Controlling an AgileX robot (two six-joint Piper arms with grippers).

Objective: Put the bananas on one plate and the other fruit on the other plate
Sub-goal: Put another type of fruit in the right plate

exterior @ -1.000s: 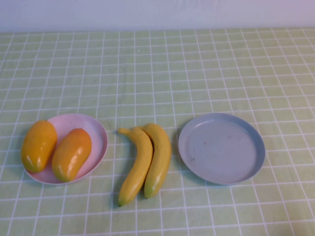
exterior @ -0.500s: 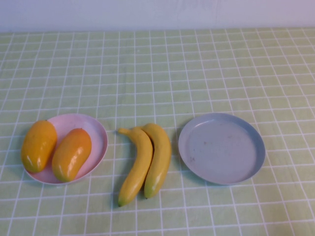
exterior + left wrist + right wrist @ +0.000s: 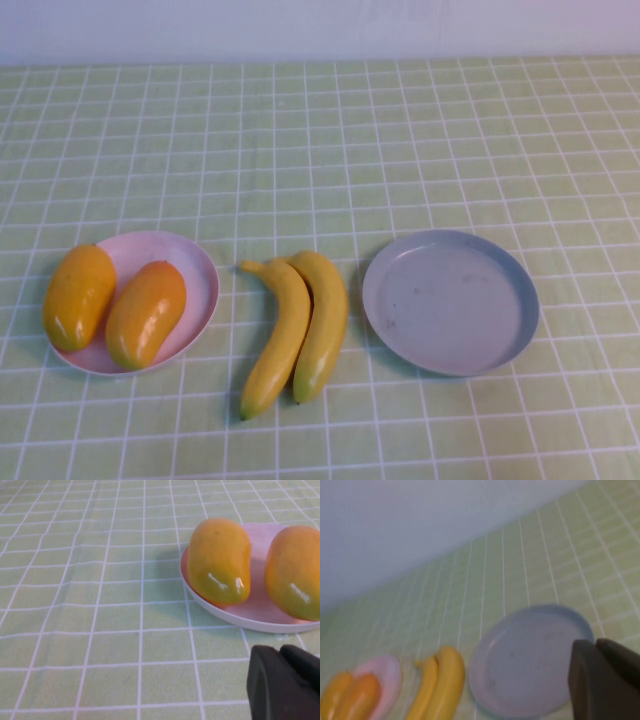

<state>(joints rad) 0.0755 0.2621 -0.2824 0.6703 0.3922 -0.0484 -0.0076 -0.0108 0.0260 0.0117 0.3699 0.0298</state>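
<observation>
No writing is seen. Glossy curved bananas (image 3: 295, 330) lie left of the grey-blue plate (image 3: 450, 301); both the left gripper (image 3: 285, 682) and the right gripper (image 3: 602, 680) are closed, empty.

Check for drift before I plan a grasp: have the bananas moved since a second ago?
No. The bananas lie in the same spot between the pink plate and the grey plate.

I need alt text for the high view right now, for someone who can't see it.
Two bananas lie side by side on the green checked tablecloth, between a pink plate holding two orange-yellow fruits and an empty grey-blue plate. Neither gripper appears in this view.
</observation>
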